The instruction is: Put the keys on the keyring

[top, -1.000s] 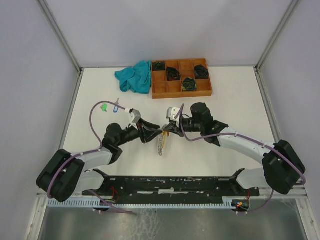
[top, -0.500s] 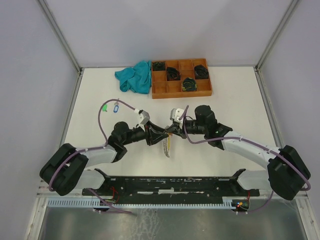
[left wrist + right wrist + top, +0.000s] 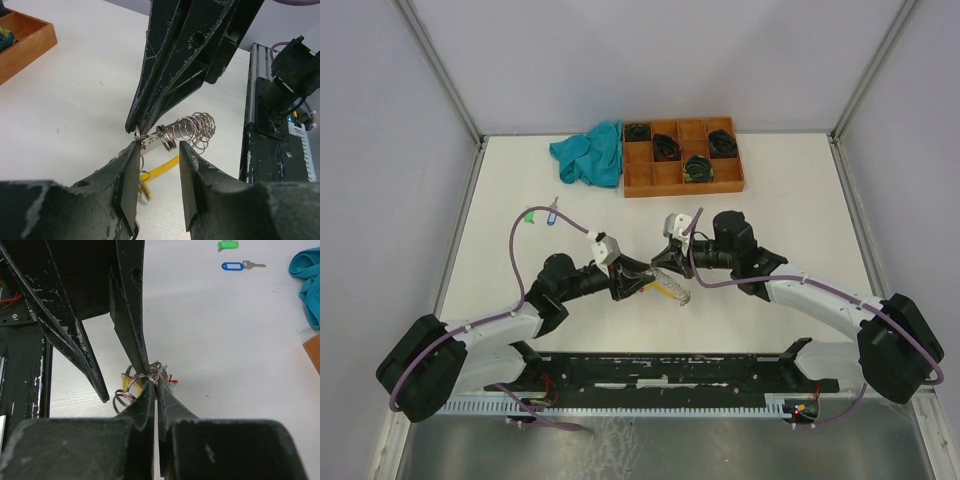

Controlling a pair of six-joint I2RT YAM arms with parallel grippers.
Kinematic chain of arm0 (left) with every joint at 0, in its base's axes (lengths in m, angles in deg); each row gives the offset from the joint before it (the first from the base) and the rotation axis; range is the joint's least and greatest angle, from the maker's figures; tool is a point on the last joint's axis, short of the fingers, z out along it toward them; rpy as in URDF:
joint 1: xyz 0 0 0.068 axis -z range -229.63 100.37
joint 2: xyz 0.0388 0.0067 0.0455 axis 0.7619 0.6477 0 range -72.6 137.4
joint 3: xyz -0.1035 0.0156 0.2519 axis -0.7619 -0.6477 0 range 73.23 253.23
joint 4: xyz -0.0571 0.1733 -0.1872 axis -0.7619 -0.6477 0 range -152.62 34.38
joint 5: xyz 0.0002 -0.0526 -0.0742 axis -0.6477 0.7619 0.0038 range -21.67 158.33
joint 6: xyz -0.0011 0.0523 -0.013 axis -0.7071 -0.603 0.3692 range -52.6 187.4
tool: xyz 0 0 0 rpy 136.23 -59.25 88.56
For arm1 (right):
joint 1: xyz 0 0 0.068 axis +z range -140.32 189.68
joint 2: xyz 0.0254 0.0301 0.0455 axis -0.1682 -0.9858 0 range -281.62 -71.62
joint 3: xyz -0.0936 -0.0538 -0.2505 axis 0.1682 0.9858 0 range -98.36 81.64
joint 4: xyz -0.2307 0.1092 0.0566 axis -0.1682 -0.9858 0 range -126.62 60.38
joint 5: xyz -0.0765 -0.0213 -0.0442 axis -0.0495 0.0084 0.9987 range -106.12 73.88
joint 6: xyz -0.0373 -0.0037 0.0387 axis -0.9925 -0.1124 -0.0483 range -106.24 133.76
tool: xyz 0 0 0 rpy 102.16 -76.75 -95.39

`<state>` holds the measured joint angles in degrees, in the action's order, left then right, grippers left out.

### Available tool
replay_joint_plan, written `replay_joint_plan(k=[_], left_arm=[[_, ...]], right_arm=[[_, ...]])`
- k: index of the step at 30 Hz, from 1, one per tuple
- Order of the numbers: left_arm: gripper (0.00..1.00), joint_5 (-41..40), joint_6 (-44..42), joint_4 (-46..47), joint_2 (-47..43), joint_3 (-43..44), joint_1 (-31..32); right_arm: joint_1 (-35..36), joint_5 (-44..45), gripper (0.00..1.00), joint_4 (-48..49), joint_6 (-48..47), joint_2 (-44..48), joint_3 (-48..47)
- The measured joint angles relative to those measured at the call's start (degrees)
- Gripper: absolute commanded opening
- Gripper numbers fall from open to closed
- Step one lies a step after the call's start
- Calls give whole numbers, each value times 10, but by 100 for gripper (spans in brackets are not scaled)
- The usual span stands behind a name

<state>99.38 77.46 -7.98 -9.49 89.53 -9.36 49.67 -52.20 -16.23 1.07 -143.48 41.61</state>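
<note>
Top camera: my two grippers meet tip to tip in the middle of the table (image 3: 790, 210). My right gripper (image 3: 657, 271) is pinched tight on the keyring (image 3: 674, 292), at one end of it. My left gripper (image 3: 638, 280) has its fingers part way apart with the ring bunch between them. I cannot tell if they squeeze it. From the pinch, the keyring stretches out toward my right arm's side and a little toward me. A yellow tag (image 3: 160, 171) hangs under it. Two loose keys, a green key (image 3: 529, 215) and a blue key (image 3: 552, 214), lie well apart from both grippers, out on the left. My left arm is nearer to them, so I think it should fetch them. A second ago the keyring pointed almost straight at me. Now it has swung sideways, and my left gripper sits a little nearer to me.
</note>
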Motion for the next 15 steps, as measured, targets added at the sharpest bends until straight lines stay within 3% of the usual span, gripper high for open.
replay_joint_plan(k=[10, 15], left_arm=[[45, -6, -35, 0, -10, -14, 15], [48, -42, -32, 27, -56, -64, 37]], right_arm=[[-12, -24, 1, 0, 28, 0, 5], [-29, 3, 1, 23, 20, 0, 5]])
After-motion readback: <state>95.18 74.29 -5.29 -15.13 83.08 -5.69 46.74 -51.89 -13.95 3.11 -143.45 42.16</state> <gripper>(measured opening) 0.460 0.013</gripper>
